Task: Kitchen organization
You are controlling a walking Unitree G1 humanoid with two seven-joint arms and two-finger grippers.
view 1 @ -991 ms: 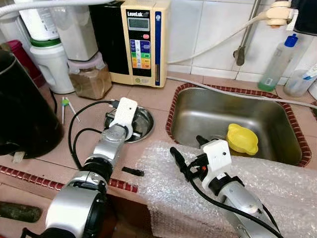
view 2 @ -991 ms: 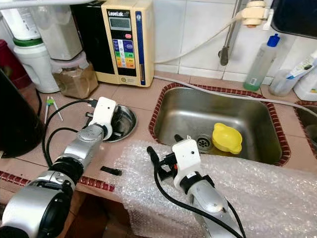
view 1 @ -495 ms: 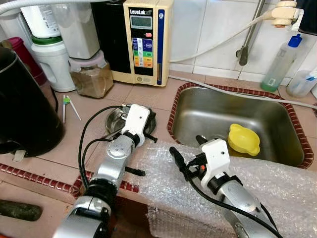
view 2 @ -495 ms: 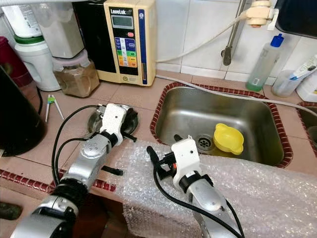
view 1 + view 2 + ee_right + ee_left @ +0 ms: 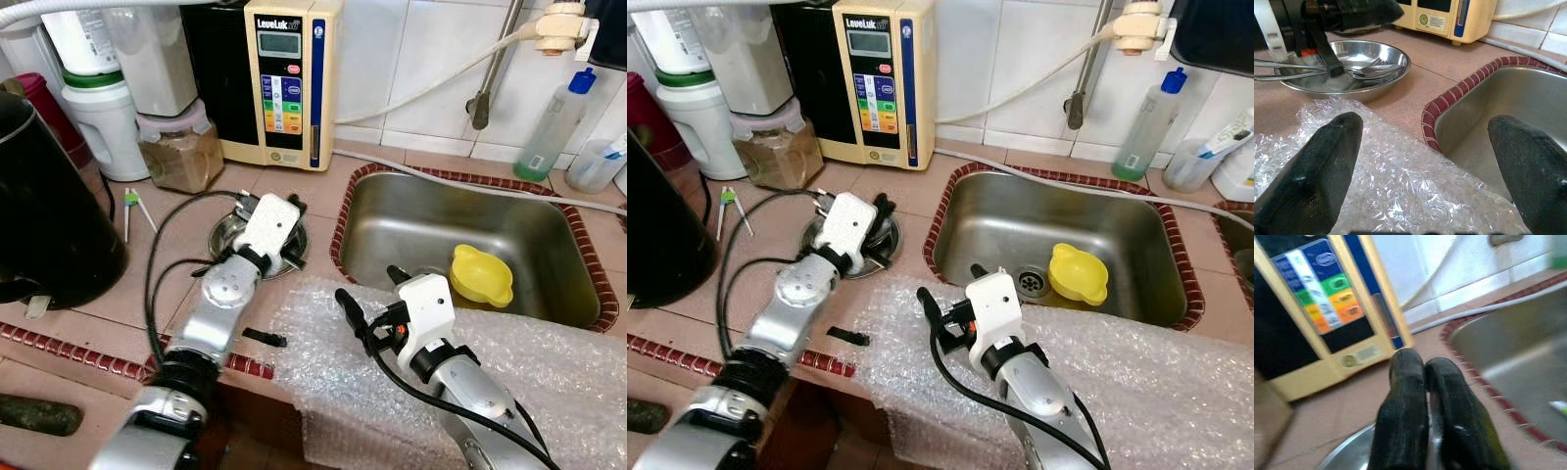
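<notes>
steel bowl (image 5: 231, 235) with spoon (image 5: 1374, 71) on counter at 9 o'clock of sink (image 5: 392, 191) | spoon's long axis runs toward the rim | left gripper (image 5: 1347, 12) over bowl, fingers pressed together on thin metal piece | right gripper (image 5: 367, 299) spread wide, empty, over bubble wrap (image 5: 549, 362); left arm nearer

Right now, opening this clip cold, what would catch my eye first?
Probably the left gripper, fingers pressed together over the steel bowl on the counter beside the sink. Next, the bright yellow cup lying in the sink basin. Then the bubble wrap draped over the counter's front edge, with the right gripper open above it.
</notes>
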